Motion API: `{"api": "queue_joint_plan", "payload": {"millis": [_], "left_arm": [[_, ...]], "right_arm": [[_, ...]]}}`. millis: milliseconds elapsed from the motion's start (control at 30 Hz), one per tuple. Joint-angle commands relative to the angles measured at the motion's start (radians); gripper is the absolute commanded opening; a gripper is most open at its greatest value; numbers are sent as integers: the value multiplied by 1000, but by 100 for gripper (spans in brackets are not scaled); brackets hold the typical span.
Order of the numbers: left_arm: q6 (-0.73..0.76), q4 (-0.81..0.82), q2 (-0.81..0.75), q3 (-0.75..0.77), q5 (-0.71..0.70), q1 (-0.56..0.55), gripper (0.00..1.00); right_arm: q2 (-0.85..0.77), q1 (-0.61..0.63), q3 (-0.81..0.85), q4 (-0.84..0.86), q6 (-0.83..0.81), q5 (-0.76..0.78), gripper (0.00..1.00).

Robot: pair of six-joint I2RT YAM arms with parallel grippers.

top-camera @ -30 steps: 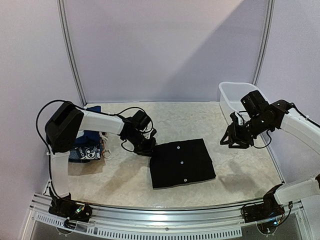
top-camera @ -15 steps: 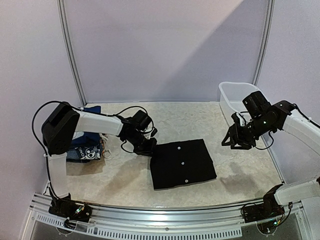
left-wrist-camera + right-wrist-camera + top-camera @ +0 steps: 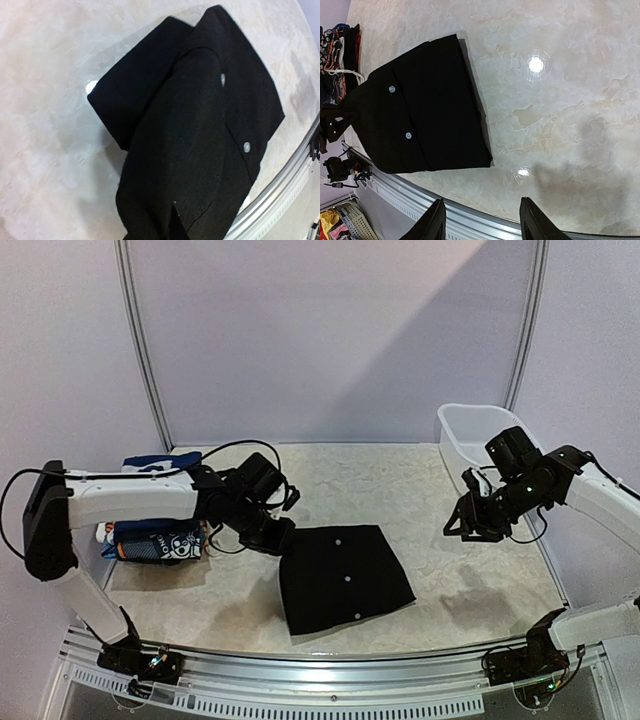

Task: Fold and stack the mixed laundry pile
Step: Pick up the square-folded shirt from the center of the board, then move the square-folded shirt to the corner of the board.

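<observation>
The large black garment (image 3: 343, 577), folded with white buttons showing, lies mid-table. My left gripper (image 3: 272, 536) is shut on its far-left corner, and that corner is lifted slightly. In the left wrist view the black garment (image 3: 200, 140) covers the middle of the frame and hides my fingers. Folded laundry (image 3: 155, 538) is stacked at the left: cartoon-print cloth with navy cloth (image 3: 150, 462) on top. My right gripper (image 3: 463, 526) hovers open over bare table at the right. In its own view the right gripper (image 3: 482, 222) holds nothing, and the black garment (image 3: 420, 120) lies ahead of it.
A white plastic tub (image 3: 478, 432) stands at the back right, behind the right arm. A metal rail (image 3: 330, 672) runs along the near table edge. The left arm stretches across the stack at the left. Purple walls enclose the table.
The left arm has swung left with its grip on the black garment's corner, dragging the garment left and nearer and turning it. The right gripper has hardly moved.
</observation>
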Motion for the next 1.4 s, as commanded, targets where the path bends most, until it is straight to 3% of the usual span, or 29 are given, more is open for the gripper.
{"api": "queue_joint_plan", "payload": {"millis": [0, 600, 1100, 1367], "left_arm": [[17, -97, -130, -36, -82, -13, 0], [128, -451, -462, -19, -234, -13, 0], [275, -721, -475, 218, -440, 8, 0], [363, -836, -448, 351, -480, 48, 0]], "right_arm": [[11, 5, -14, 41, -23, -13, 51], [86, 5, -26, 128, -44, -68, 51], [125, 5, -11, 147, -41, -87, 50], [127, 5, -16, 149, -44, -87, 50]]}}
